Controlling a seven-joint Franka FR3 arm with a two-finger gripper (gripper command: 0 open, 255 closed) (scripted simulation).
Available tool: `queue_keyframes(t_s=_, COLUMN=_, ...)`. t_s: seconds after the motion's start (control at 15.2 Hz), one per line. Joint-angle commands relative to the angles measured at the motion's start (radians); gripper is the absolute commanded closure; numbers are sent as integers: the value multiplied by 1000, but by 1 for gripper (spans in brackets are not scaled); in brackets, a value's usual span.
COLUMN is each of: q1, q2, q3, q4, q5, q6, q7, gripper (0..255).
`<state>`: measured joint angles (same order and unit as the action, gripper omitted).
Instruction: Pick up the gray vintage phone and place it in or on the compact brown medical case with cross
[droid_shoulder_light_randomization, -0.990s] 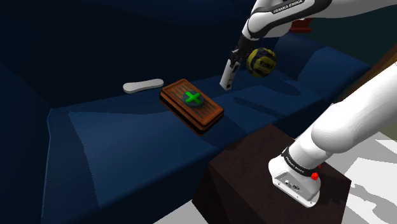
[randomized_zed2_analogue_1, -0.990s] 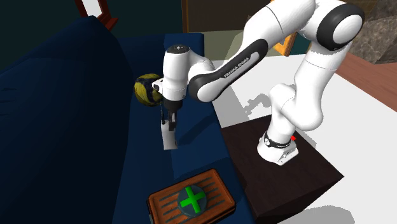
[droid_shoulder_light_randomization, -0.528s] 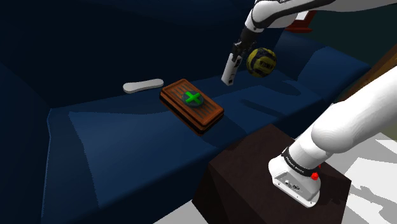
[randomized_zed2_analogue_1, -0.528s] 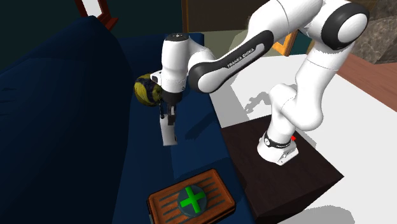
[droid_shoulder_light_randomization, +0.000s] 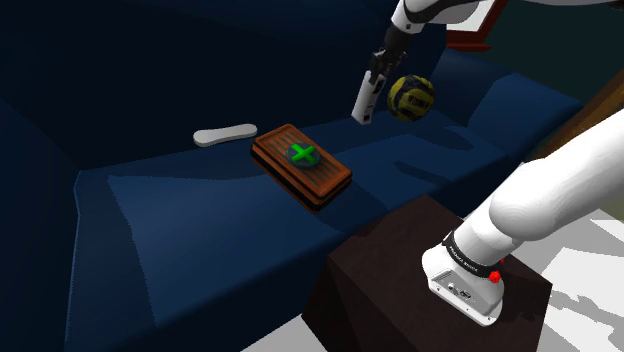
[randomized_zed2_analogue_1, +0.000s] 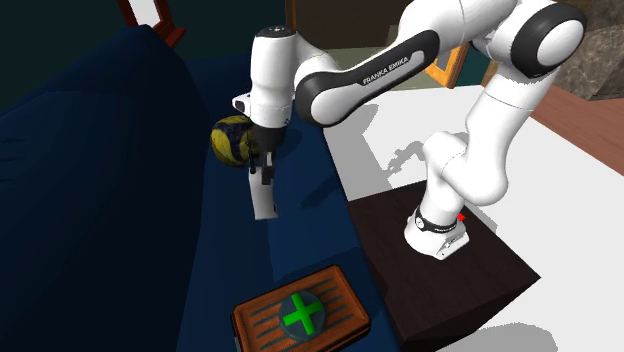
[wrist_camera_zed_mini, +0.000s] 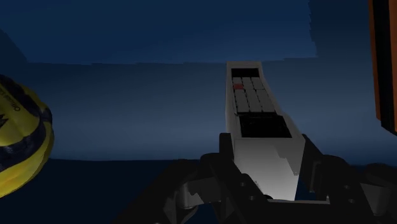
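Black gripper (wrist_camera_zed_mini: 266, 145) closed around one end of a pale grey handset phone (droid_shoulder_light_randomization: 366, 98), which hangs in the air above a dark blue sofa (droid_shoulder_light_randomization: 200, 220), beside a yellow striped ball (droid_shoulder_light_randomization: 411, 97). The brown case (droid_shoulder_light_randomization: 301, 166) with a green cross lies well apart. Best to carry the phone over its lid and lower it gently, as the grip looks shallow, perhaps.

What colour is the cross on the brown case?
The cross is bright green; the second exterior view shows it best.
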<state>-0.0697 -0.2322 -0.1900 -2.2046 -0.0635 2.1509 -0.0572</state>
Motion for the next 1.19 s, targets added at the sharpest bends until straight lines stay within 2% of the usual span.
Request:
queue_keyframes(t_s=0.0, q1=1, q2=-4, q3=2, q4=22, q5=0, q6=-26, q7=2, gripper=255)
queue_keyframes(t_s=0.79, q1=3, q2=-21, q3=8, q4=164, q5=2, q6=-186, q7=0, gripper=255)
queue_keyframes(t_s=1.12, q1=46, q2=-61, q3=91, q4=131, q5=-3, q6=-197, q7=127, gripper=255)
